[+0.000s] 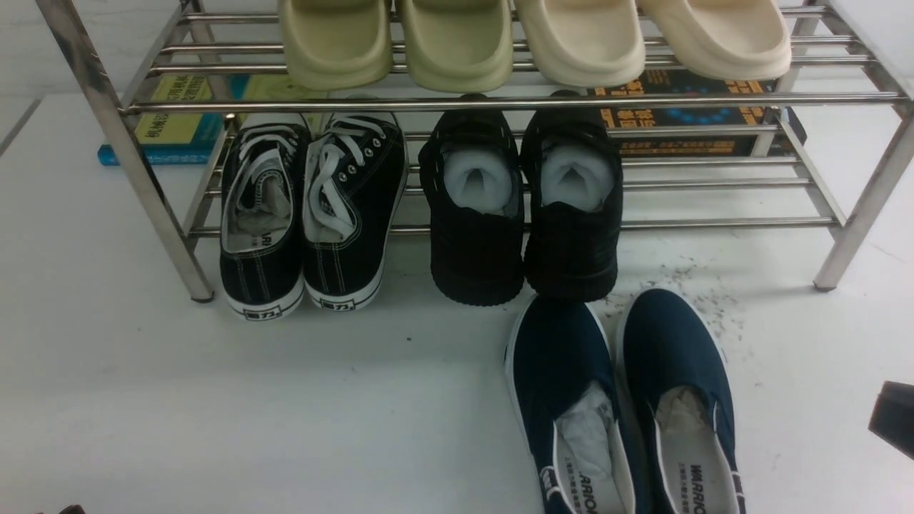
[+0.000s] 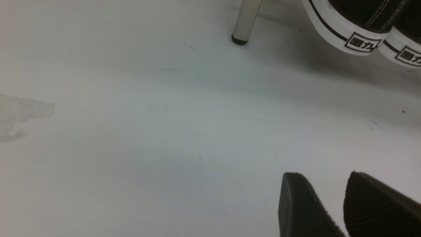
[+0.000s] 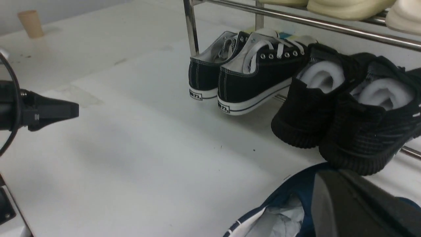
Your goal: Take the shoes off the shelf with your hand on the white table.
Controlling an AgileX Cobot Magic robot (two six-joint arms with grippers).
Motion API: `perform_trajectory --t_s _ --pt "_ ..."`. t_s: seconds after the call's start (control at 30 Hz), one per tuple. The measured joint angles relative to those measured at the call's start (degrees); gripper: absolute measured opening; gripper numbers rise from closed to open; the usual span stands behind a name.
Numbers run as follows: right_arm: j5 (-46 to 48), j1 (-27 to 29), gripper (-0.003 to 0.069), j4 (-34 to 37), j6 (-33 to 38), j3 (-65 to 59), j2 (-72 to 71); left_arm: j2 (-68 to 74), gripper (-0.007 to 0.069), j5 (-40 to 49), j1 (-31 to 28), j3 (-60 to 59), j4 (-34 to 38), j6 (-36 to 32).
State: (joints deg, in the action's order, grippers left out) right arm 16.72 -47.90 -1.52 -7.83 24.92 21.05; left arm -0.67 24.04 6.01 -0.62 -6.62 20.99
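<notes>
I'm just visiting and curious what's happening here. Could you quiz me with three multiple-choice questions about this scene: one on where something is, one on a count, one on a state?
1. Where are the navy shoes?
A. top tier
B. on the white table
C. lower tier

2. How many pairs sit on the shelf?
A. two
B. four
C. six

3. How is the right gripper?
A. shut
B. wide open
C. holding a book

Answers:
1 B, they lie in front of the rack.
2 B, two pale pairs above, two black pairs below.
3 A, its fingers show no gap.
</notes>
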Motion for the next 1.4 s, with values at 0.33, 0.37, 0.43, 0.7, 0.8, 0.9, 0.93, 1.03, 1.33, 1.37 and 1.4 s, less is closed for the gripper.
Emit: perform_trajectory --t_s 0.33,0.37,0.43,0.7,0.8,0.9,0.93,1.03,1.33,1.37,1.4 --pt "-1.5 0.0 -0.0005 0.0 0.0 -0.2 0.0 0.0 0.024 0.0 0.0 0.0 0.0 0.0" --pt "-1.5 0.0 -0.0004 0.0 0.0 -0.2 0.0 0.0 0.024 0.0 0.0 0.0 0.0 0.0" --pt "-1.5 0.0 -0.0004 0.0 0.0 -0.2 0.0 0.0 0.024 0.0 0.0 0.0 0.0 0.0" --pt "-1.5 0.0 -0.0001 0.0 0.0 -0.2 0.0 0.0 0.024 0.0 0.0 0.0 0.0 0.0" --pt "-1.5 0.0 0.0 0.0 0.0 -0.2 0.0 0.0 0.024 0.0 0.0 0.0 0.0 0.0" --pt "-1.5 0.0 0.0002 0.0 0.0 -0.2 0.0 0.0 0.024 0.0 0.0 0.0 0.0 0.0" --pt "-1.5 0.0 0.0002 0.0 0.0 -0.2 0.0 0.0 0.024 0.0 0.0 0.0 0.0 0.0" --pt "-1.5 0.0 0.0005 0.0 0.0 -0.2 0.0 0.0 0.024 0.0 0.0 0.0 0.0 0.0" --pt "-1.7 0.2 0.001 0.2 0.0 -1.9 -2.2 0.0 0.024 0.0 0.0 0.0 0.0 0.0" --pt "-1.9 1.3 0.001 0.2 0.0 -3.4 -3.3 0.0 0.024 0.0 0.0 0.0 0.0 0.0" --pt "-1.9 3.2 0.001 0.2 0.0 -5.4 -4.6 0.0 0.024 0.0 0.0 0.0 0.0 0.0"
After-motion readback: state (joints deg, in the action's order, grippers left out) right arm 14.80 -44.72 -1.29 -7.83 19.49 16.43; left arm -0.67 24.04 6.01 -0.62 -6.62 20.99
